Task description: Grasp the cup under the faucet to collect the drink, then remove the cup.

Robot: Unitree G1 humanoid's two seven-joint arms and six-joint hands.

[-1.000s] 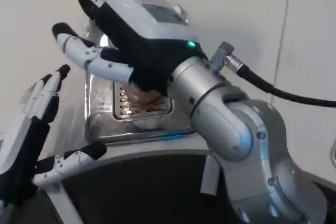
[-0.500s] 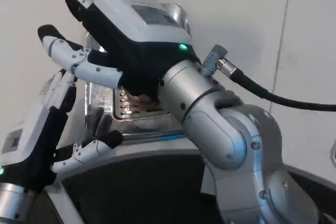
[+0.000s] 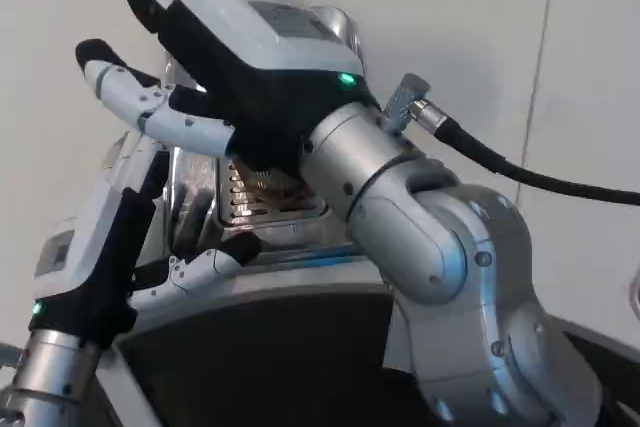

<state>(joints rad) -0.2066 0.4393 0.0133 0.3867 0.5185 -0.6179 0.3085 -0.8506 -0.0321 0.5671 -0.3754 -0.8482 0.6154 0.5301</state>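
**Left hand moves in beside the drip tray**

Since the earlier frames the left hand [image 3: 100, 247] has moved inward from the picture's left edge, and it now stands edge-on just beside the shiny steel drip tray with its slotted grille [image 3: 262, 209]. Its fingers are stretched upward side by side, the thumb reaches toward the tray's front rim, and it holds nothing. The right hand [image 3: 215, 57] has barely shifted — it hangs over the tray with its white back up, a green light glowing near the wrist, fingers extended and apart toward the upper left, the thumb jutting left. It covers the space under the faucet, so the cup's place cannot be told. A black cable [image 3: 520, 175] runs from the right wrist toward the right edge.
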